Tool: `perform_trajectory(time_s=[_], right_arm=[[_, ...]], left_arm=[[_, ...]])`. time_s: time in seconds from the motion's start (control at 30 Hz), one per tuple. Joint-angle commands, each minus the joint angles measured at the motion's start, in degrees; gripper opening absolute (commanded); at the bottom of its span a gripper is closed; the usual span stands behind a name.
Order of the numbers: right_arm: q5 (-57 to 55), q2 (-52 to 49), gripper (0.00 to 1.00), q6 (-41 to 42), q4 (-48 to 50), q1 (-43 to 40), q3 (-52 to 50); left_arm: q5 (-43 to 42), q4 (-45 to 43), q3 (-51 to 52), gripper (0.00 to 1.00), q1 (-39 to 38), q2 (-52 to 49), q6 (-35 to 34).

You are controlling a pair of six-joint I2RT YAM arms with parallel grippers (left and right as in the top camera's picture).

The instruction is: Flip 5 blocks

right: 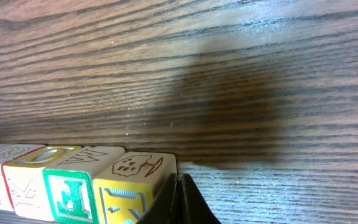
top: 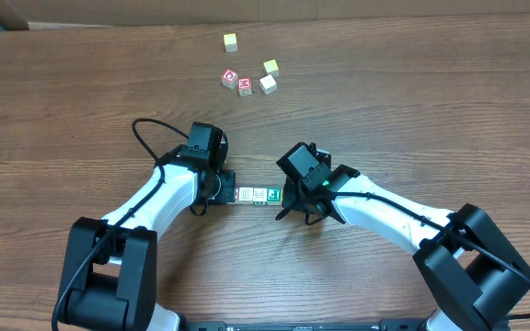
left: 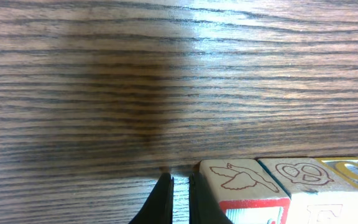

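Blocks (top: 259,195) sit in one tight row on the counter (top: 412,110), the left claw (top: 232,195) pinched shut and empty at the row's left end, the right claw (top: 284,195) likewise at its right end. We fear that squeezing along the row could buckle it, popping a block sideways. Both wrist views crop the row, and overhead the claws seem to cover its ends.

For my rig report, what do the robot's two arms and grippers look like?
Both arms have white shells with black joints and bases. The left arm carries a looping black cable; the right arm shows a green light. The left gripper and right gripper have black tapered fingers.
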State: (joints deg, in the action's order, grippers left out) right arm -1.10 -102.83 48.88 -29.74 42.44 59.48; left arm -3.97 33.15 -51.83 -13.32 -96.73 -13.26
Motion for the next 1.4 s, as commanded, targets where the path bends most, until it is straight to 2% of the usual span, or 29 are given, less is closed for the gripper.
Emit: perform_trajectory(time_s=[0.0,0.2,0.8,1.37], right_arm=[[3.74,0.04,0.04,0.9,1.6,2.29,0.46],[3.08,-0.07,0.04,1.16,2.08,3.26,0.46],[3.1,-0.11,0.04,8.63,2.19,4.9,0.46],[0.96,-0.11,0.04,22.08,2.75,8.52,0.46]], left_arm=[[-4.11,-0.83,0.31,0.06,-1.2,-0.46,1.07],[-2.91,-1.11,0.31,0.06,-1.16,-0.46,1.68],[-3.1,-5.29,0.31,0.07,0.33,-0.46,3.04],[-3.06,-8.31,0.31,0.06,0.33,-0.57,3.02]])
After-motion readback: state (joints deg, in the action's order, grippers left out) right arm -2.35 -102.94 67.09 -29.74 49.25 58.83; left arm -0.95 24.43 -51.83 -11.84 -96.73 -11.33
